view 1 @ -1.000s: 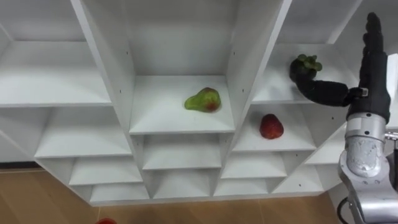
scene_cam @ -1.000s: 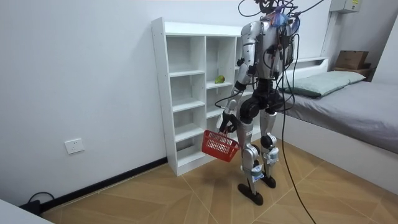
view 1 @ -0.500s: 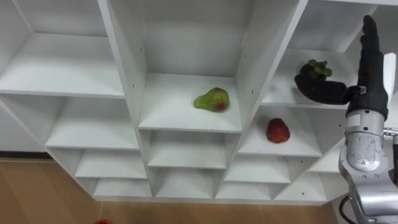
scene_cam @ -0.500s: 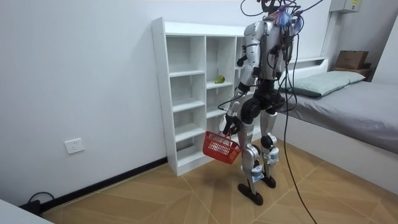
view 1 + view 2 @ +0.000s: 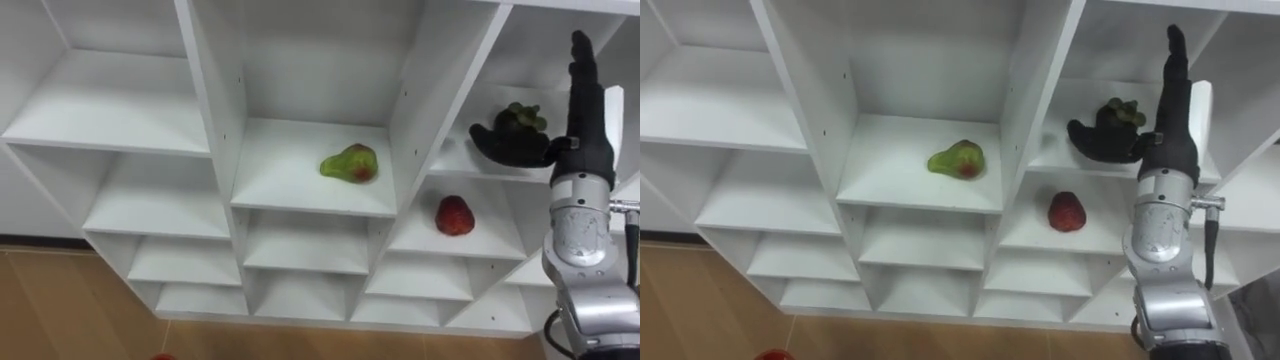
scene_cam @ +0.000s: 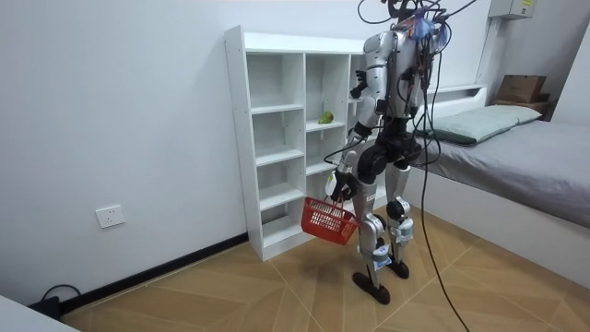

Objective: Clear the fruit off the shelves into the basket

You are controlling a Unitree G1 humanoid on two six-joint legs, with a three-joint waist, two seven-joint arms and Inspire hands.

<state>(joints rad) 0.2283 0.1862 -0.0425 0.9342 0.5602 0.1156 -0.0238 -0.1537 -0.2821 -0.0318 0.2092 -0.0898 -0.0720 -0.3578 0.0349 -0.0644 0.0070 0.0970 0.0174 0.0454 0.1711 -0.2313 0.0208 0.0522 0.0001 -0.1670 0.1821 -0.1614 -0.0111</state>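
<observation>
dark fruit with a green leafy top (image 5: 522,117) sat on the upper shelf of the right column of the closet (image 5: 220,120), toward the front of that shelf. my right hand (image 5: 588,135) was raised at that compartment: fingers (image 5: 580,70) straight, pointing up along the compartment's right wall, thumb spread out sideways and lying just in front of and below the fruit. no closed grasp on it; i couldn't tell whether the thumb actually touched it.

pear (image 5: 350,163), green with a red patch, lay on its side on the middle column's shelf, one column to the left and a little lower. red fruit (image 5: 454,215) stood on the right column's shelf directly below the dark one. the shelves in the left column had nothing on them.

room view: i stood upright facing the closet, close to it, on the wood floor (image 6: 230,295), bed (image 6: 516,157) to my right. left hand (image 6: 337,187) hung low at my side, closed round the handle of the red basket (image 6: 327,219), which hung just in front of the lower shelves.
</observation>
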